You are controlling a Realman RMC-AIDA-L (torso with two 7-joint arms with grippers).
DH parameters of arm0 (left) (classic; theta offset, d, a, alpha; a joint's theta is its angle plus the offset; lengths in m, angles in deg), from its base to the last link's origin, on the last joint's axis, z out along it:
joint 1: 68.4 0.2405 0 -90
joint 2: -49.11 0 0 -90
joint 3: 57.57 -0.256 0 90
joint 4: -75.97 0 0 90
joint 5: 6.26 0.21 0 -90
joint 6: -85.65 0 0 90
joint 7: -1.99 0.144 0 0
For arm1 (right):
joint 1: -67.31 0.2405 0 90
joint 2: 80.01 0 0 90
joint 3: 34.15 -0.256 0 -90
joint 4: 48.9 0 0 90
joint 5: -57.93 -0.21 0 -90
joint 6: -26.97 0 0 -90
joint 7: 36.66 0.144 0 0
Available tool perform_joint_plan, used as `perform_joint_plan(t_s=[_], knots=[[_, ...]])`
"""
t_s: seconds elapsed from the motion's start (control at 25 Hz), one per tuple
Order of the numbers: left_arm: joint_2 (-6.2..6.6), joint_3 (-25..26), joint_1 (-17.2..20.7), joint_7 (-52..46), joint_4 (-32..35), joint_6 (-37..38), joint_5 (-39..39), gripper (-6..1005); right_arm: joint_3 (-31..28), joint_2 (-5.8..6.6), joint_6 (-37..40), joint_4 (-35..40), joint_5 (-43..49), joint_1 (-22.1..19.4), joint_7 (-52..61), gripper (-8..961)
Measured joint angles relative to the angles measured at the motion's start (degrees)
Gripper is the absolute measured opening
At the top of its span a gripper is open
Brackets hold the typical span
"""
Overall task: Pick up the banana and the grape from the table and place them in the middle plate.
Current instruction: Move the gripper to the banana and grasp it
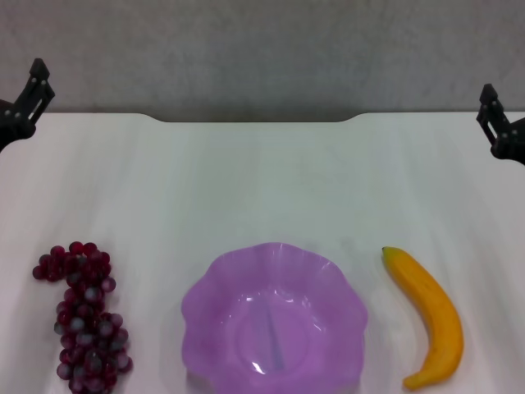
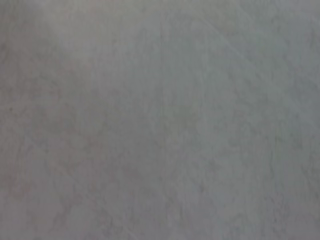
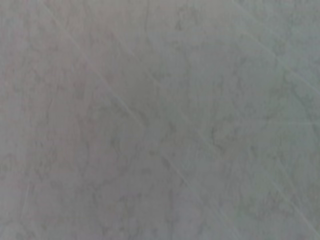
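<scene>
Banana (image 1: 428, 318) lay lower right beside the middle plate (image 1: 201, 308), long axis top-to-bottom, below the right gripper (image 1: 500, 131); grape (image 1: 84, 318) lower left under the left gripper (image 1: 23, 103); the left gripper was open, the right part open.

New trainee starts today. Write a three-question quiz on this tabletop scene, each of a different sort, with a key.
1. True or false: the banana already lies in the middle plate.
2. Which fruit lies on the robot's left side of the plate? A) banana B) the grape C) none
3. Fill in: the left tool and right tool sit at the ___ corners of the table.

Key: 1 false, it lies on the table, right of the plate. 2 B. 3 far.
</scene>
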Motion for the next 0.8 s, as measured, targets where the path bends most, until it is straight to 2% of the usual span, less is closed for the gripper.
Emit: perform_joint_plan(t_s=[0.6,0.72,0.8], knots=[[0.08,-0.09,0.04,0.00,-0.02,-0.15,0.00,876,0.00,0.00,-0.36,-0.02,-0.03,-0.01,0.00,616],[0.06,-0.06,0.41,0.00,-0.02,-0.14,0.00,876,-0.40,0.00,-3.04,1.15,-0.34,-0.12,0.01,615],[0.06,0.03,0.64,0.00,-0.06,-0.14,0.00,876,-1.72,0.05,-7.49,3.17,-0.55,-0.48,0.13,615]])
